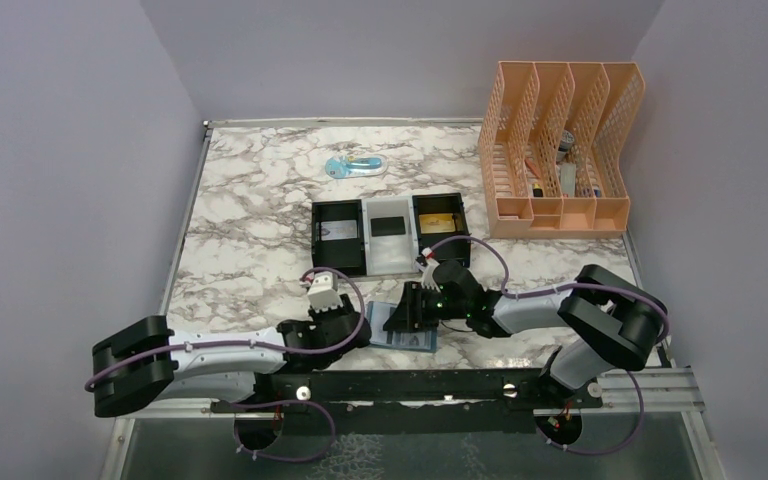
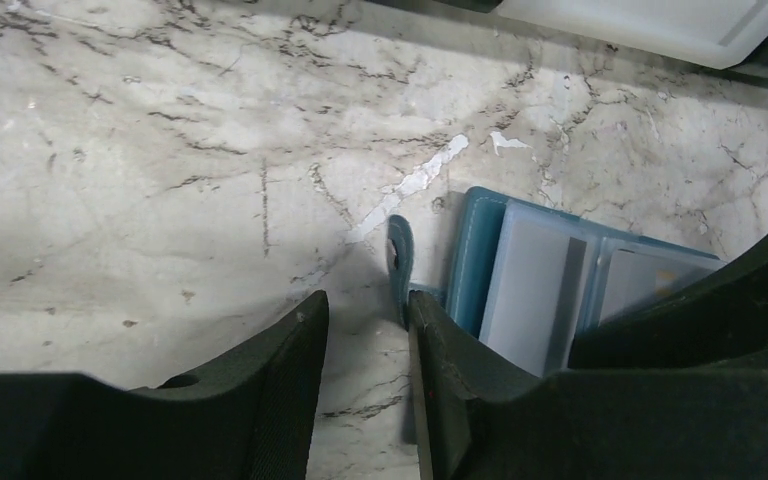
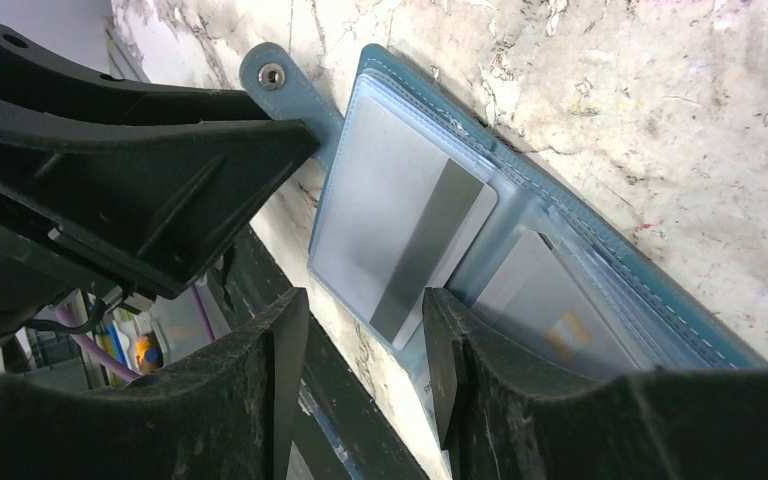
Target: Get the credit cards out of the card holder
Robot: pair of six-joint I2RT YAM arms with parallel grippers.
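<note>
Card holder [image 1: 410,340] lying open and flat on marble table [image 1: 250,220], low centre of top view, close to the near edge. Partly hidden there under right gripper [image 1: 405,315], with the lower part showing. In right wrist view, clear sleeves fanned out: card with grey stripe [image 3: 400,215] in the front sleeve, second card with gold chip [image 3: 560,330] behind it, lower part cut off by a finger. Right gripper jaws spread, standing either side of the sleeve's lower edge, nipping nothing. Left gripper [image 1: 365,332] at the holder's left side, jaws apart with bare marble between. Teal strap [image 2: 398,262] on edge against one fingertip, other finger clear of it. Snap stud [image 3: 272,75] peeking past the left fingers. Black-and-white tray [image 1: 388,255] just above the holder, contents too small to read. Orange rack [image 1: 560,150] at upper right.
</note>
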